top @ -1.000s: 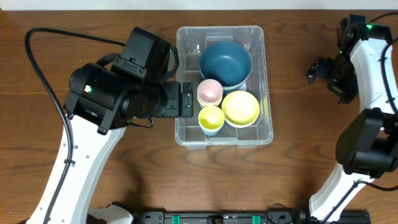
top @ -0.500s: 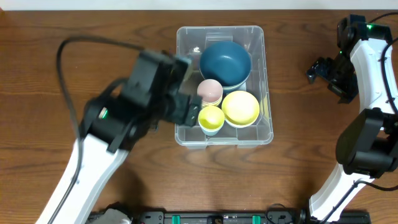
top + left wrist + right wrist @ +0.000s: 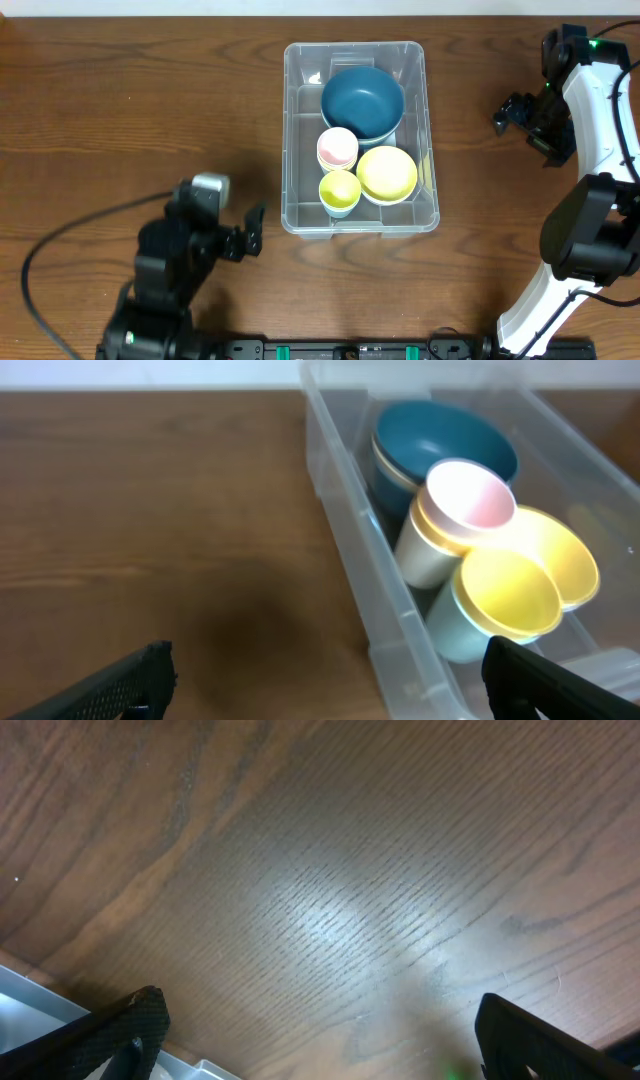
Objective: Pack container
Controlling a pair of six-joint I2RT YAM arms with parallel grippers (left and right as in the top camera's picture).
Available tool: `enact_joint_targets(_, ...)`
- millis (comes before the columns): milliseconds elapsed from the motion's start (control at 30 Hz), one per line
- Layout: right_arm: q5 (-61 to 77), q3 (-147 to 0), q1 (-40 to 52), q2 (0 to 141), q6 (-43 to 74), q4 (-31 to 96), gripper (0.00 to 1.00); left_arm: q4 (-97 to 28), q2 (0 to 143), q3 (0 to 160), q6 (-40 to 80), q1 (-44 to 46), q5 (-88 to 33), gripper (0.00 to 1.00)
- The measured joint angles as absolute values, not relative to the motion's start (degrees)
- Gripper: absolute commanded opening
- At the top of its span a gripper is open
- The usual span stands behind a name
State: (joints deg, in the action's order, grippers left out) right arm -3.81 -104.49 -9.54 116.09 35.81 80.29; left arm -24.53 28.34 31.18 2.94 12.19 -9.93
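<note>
My left gripper (image 3: 254, 232) has drawn back from the container (image 3: 291, 120) to eight o'clock, fingers spread. My right gripper (image 3: 510, 112) hangs spread at two o'clock over the wood-grain table (image 3: 150, 110).

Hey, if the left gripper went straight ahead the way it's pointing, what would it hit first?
Likely the left gripper meets the container wall first, though it may skim past; depth is unclear.

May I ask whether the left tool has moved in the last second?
Yes: the left tool withdrew from the container's left wall, down-left in the overhead view.
</note>
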Motion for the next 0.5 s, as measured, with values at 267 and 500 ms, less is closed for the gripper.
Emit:
enact_joint_targets(267, -3.81, -104.49, -9.54, 116.09, 35.81, 80.31, 0.99, -20.86, 12.62, 20.10, 2.92, 8.10, -10.35, 0.98)
enact_joint_targets(500, -3.81, -104.49, -9.54, 116.09, 35.81, 80.31, 0.99, -20.34, 4.80, 15.51, 2.92, 4.89, -10.37, 0.98)
